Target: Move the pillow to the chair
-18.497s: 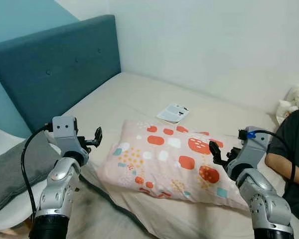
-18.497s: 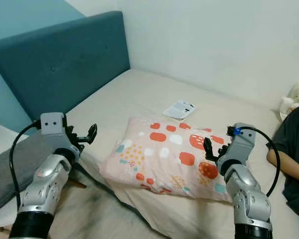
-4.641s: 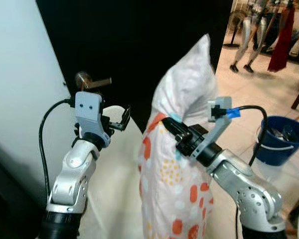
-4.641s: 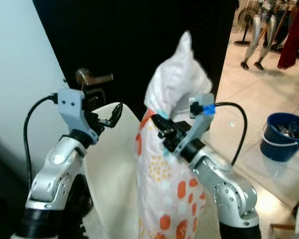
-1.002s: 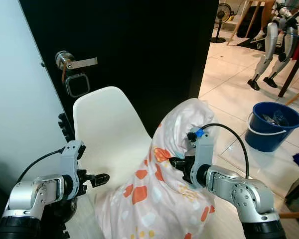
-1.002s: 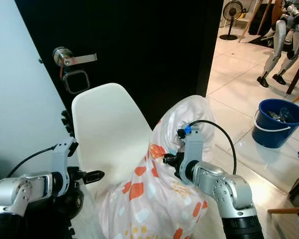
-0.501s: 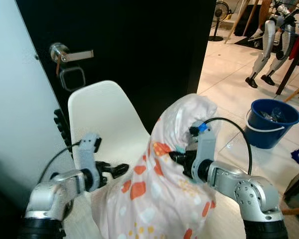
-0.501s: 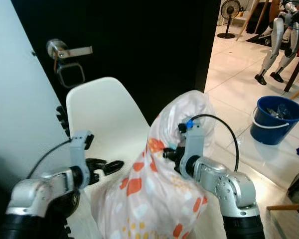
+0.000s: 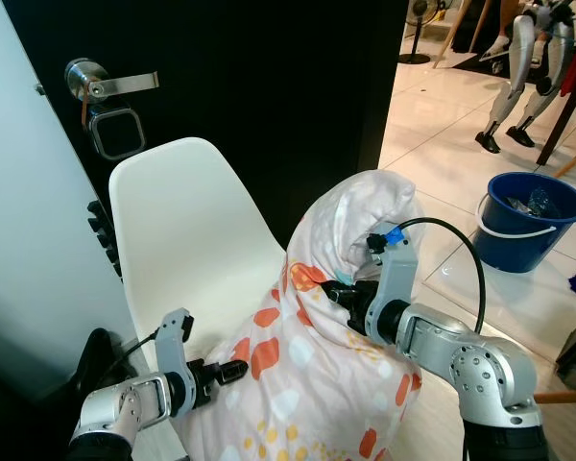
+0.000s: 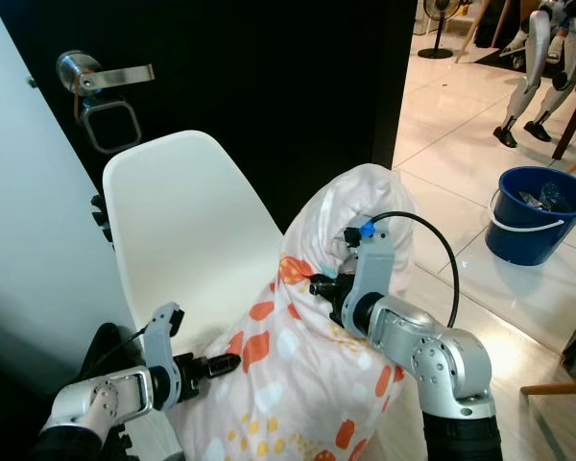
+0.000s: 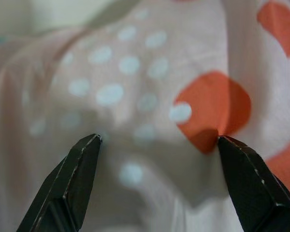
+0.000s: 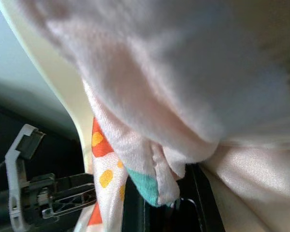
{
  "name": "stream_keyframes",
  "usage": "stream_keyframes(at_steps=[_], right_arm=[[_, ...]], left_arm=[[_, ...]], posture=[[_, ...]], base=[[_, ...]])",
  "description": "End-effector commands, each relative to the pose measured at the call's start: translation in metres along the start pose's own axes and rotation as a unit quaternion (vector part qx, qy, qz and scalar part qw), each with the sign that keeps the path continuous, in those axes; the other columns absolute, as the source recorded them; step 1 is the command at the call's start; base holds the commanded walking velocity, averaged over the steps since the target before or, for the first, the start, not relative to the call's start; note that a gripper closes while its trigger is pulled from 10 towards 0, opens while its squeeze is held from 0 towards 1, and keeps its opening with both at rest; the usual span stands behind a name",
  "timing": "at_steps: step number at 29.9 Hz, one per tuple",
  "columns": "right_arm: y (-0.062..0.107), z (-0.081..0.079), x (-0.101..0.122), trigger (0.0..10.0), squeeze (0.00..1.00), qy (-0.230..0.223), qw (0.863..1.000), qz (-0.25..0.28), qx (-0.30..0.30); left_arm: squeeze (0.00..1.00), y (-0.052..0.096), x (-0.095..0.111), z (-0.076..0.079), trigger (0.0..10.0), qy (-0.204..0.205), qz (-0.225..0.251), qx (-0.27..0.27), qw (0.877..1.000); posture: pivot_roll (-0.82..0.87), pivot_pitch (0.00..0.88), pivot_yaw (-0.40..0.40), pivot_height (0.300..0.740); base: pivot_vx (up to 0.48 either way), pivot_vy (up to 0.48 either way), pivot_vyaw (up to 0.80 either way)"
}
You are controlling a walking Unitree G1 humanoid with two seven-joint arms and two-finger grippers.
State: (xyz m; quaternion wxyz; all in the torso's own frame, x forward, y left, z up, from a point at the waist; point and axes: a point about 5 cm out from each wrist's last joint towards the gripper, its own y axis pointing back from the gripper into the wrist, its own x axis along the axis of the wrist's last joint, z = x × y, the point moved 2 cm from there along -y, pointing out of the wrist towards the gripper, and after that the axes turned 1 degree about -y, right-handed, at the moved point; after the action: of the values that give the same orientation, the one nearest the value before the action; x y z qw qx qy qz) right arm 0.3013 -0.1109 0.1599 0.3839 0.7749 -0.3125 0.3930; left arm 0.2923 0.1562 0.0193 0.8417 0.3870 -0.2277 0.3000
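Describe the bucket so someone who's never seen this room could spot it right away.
Start at the black door behind the white plastic chair, then look toward the robot's right across the glossy tiled floor. The round blue plastic bucket stands there, the biggest blue thing on the floor, with a thin white handle.

Head views bright and sharp; daylight from the right glares on the glossy floor tiles (image 9: 480, 192). The door (image 9: 269, 86) reads near black. Left wrist view soft, pillow (image 11: 150, 96) blurred close up. Right wrist view dim, defocused.
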Motion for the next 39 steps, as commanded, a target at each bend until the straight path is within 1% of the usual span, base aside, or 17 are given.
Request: stream_keyframes(at_steps=[1, 3, 4, 6, 9, 12, 13, 15, 20, 21, 23, 24, 30, 39], right_arm=[[-0.005, -0.010, -0.008, 10.0, 0.00, -0.007, 1.000, -0.019, 0.022], [-0.006, -0.014, -0.006, 10.0, 0.00, -0.007, 0.999, -0.015, 0.027], [-0.006, -0.016, -0.004, 10.0, 0.00, -0.007, 0.999, -0.013, 0.029], [-0.006, -0.017, -0.004, 10.0, 0.00, -0.007, 0.999, -0.012, 0.031], [-0.006, -0.018, -0.002, 10.0, 0.00, -0.007, 0.999, -0.010, 0.031], [-0.005, -0.019, 0.002, 10.0, 0.00, -0.007, 0.999, -0.003, 0.031], [-0.005, -0.019, 0.002, 10.0, 0.00, -0.007, 0.999, -0.003, 0.031], [-0.004, -0.021, 0.003, 10.0, 0.00, -0.007, 0.999, -0.001, 0.032], [-0.006, -0.025, 0.006, 10.0, 0.00, -0.006, 0.999, 0.001, 0.037], [-0.005, -0.026, 0.006, 10.0, 0.00, -0.006, 0.999, 0.002, 0.038], [-0.005, -0.026, 0.007, 10.0, 0.00, -0.006, 0.999, 0.002, 0.038], [-0.005, -0.026, 0.010, 10.0, 0.00, -0.007, 0.999, 0.007, 0.037], [-0.004, -0.027, 0.013, 10.0, 0.00, -0.007, 0.999, 0.013, 0.038], [-0.002, -0.030, 0.015, 10.0, 0.00, -0.005, 0.999, 0.016, 0.043]], left_arm=[[0.00, 0.000, 0.001, -0.003, 10.0, 0.009, 0.012, -0.006, 1.000], [0.00, -0.001, 0.008, -0.003, 10.0, 0.025, 0.039, -0.029, 0.999], [0.00, -0.002, 0.010, -0.004, 10.0, 0.026, 0.048, -0.034, 0.998], [0.00, -0.003, 0.011, -0.004, 10.0, 0.026, 0.052, -0.036, 0.998], [0.00, -0.006, 0.010, -0.003, 10.0, 0.026, 0.053, -0.040, 0.997], [0.00, -0.015, 0.010, 0.010, 10.0, 0.033, 0.059, -0.069, 0.995], [0.00, -0.015, 0.010, 0.010, 10.0, 0.033, 0.059, -0.069, 0.995], [0.00, -0.018, 0.009, 0.014, 10.0, 0.032, 0.056, -0.078, 0.995], [0.00, -0.023, 0.002, 0.015, 10.0, 0.039, 0.036, -0.088, 0.995], [0.00, -0.023, -0.001, 0.015, 6.4, 0.040, 0.030, -0.092, 0.994], [0.00, -0.023, -0.002, 0.014, 6.4, 0.040, 0.027, -0.095, 0.994], [0.00, -0.021, -0.007, 0.012, 0.0, 0.045, 0.017, -0.099, 0.994], [0.00, -0.018, -0.012, 0.006, 0.0, 0.053, 0.013, -0.093, 0.994], [0.00, -0.017, -0.009, -0.001, 0.0, 0.059, 0.029, -0.083, 0.994]], posture=[[-0.11, 0.095, 0.054, 0.590], [-0.12, 0.096, 0.058, 0.590], [-0.12, 0.097, 0.058, 0.590], [-0.12, 0.097, 0.058, 0.590], [-0.12, 0.097, 0.059, 0.590], [-0.13, 0.106, 0.057, 0.590], [-0.13, 0.106, 0.057, 0.590], [-0.13, 0.110, 0.052, 0.590], [-0.13, 0.114, 0.052, 0.590], [-0.14, 0.117, 0.055, 0.590], [-0.14, 0.117, 0.055, 0.590], [-0.14, 0.120, 0.057, 0.590], [-0.14, 0.126, 0.062, 0.590], [-0.15, 0.113, 0.063, 0.590]], base=[[0.000, 0.000, 0.00], [0.000, 0.000, 0.00], [0.000, 0.000, 0.00], [0.000, 0.000, 0.00], [0.000, 0.000, 0.00], [0.000, 0.000, 0.00], [0.000, 0.000, 0.00], [0.000, 0.000, 0.00], [0.000, 0.000, 0.00], [0.000, 0.000, 0.00], [0.000, 0.000, 0.00], [0.000, 0.000, 0.00], [0.000, 0.000, 0.00], [0.000, 0.000, 0.00]])
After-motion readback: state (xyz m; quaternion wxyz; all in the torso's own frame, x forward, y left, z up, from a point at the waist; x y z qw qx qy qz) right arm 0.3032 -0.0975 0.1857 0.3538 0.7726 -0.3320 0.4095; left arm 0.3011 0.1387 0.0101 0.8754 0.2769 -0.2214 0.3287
